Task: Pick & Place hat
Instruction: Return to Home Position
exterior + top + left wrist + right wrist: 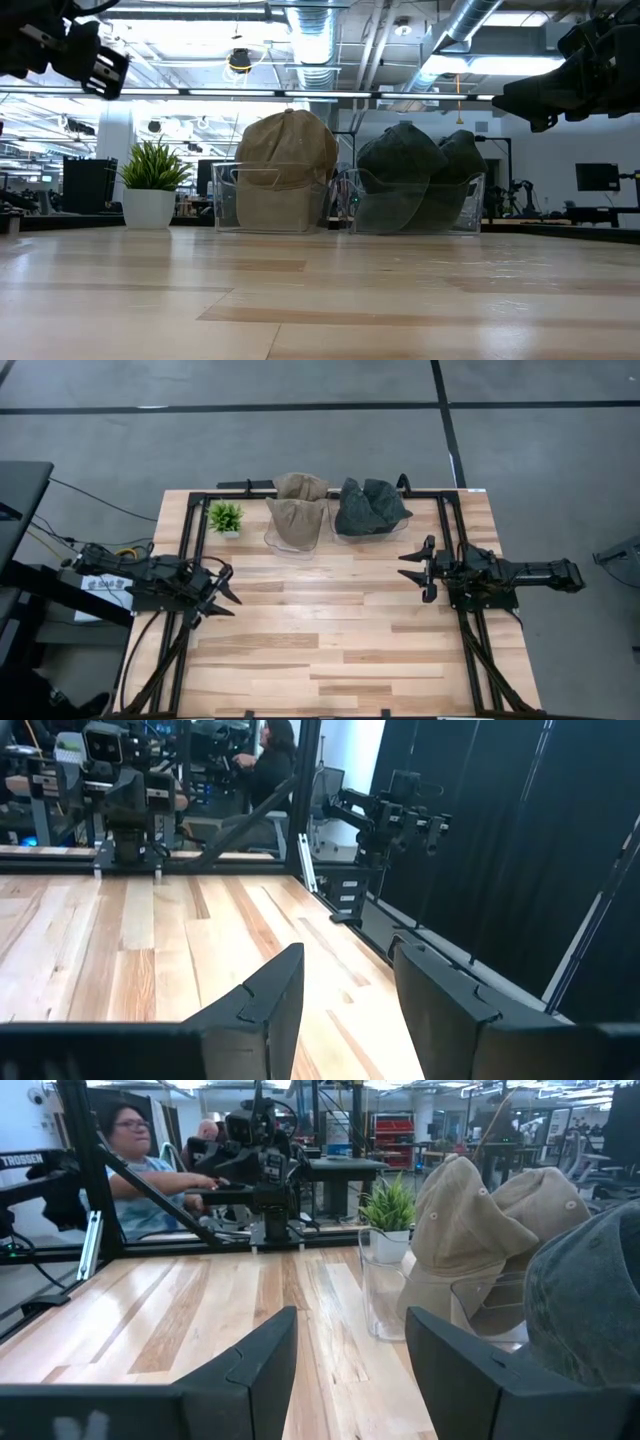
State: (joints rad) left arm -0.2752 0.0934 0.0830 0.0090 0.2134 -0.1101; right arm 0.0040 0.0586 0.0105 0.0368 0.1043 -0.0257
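One table [330, 650]. Two clear bins are set at its far edge: two tan caps [298, 510] are stacked in the left bin [225, 200], two dark caps [370, 508] in the right bin [470, 205]. One plant [225, 516] is placed beside the left bin. The left gripper [230, 592] and right gripper [402, 566] are held raised at opposite table sides, fingers spread, nothing gripped. Cap brims are blurred behind the bin walls.

Wooden table [330, 650] holds left bin [228, 205], right bin [472, 210] (side by side), plant [224, 516].

table [340, 650]: smooth pale wood | bins [226, 205]: clear glossy plastic | caps [285, 140]: matt cloth
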